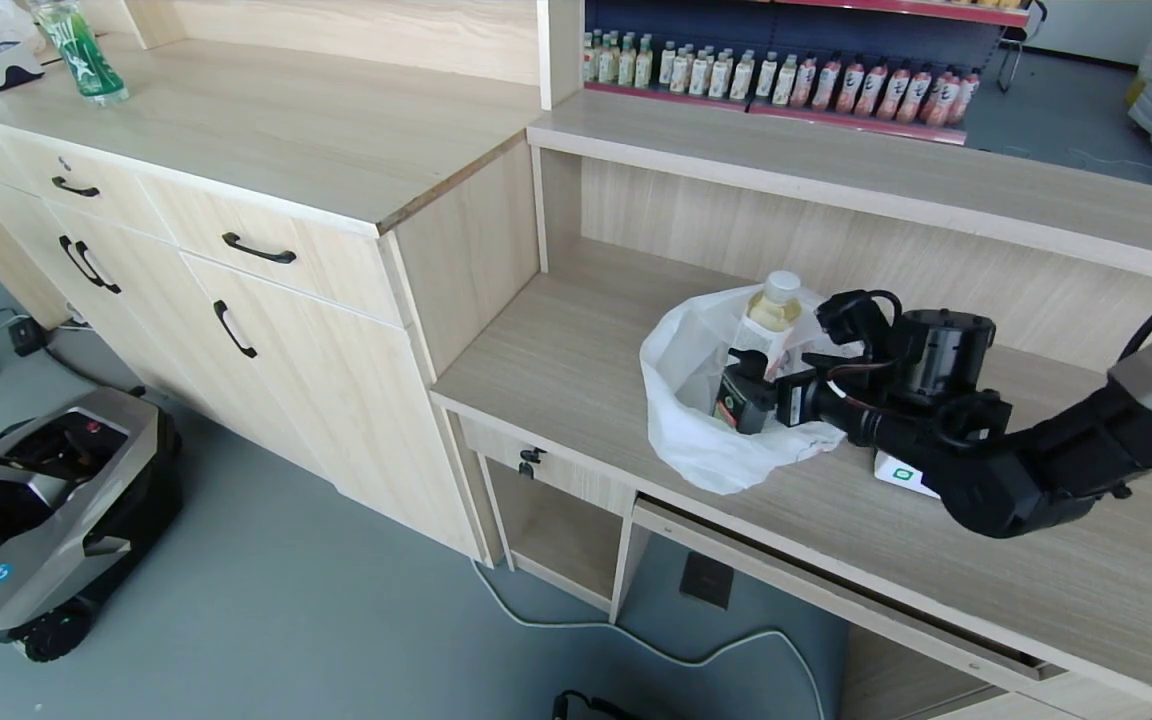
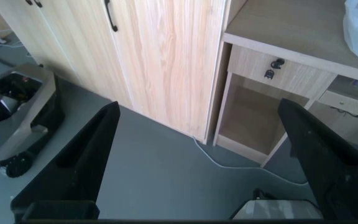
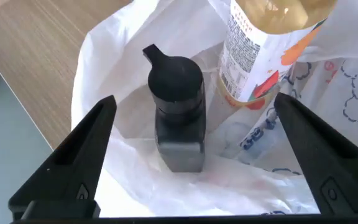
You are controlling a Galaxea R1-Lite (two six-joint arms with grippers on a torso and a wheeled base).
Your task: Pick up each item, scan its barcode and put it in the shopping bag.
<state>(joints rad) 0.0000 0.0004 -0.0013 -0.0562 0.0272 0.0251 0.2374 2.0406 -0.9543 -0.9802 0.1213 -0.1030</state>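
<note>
A white shopping bag (image 1: 681, 420) lies open on the lower counter (image 1: 576, 360). Inside it stands a bottle of yellowish drink (image 1: 772, 312) with a white cap. Beside that bottle is a small dark bottle (image 1: 733, 402) with a black cap. My right gripper (image 1: 748, 385) reaches into the bag's mouth. In the right wrist view the right gripper (image 3: 194, 102) is open. Its fingers (image 3: 73, 168) stand on either side of the dark bottle (image 3: 176, 115) without touching it, and the drink bottle (image 3: 260, 56) is just behind. My left gripper (image 2: 199, 109) is open and holds nothing, well above the grey floor beside the cabinet.
A small white box (image 1: 902, 472) lies on the counter under my right arm. The counter's back wall (image 1: 696, 220) rises just behind the bag. A green bottle (image 1: 81, 50) stands on the higher counter at far left. A shelf of drinks (image 1: 776, 80) is beyond.
</note>
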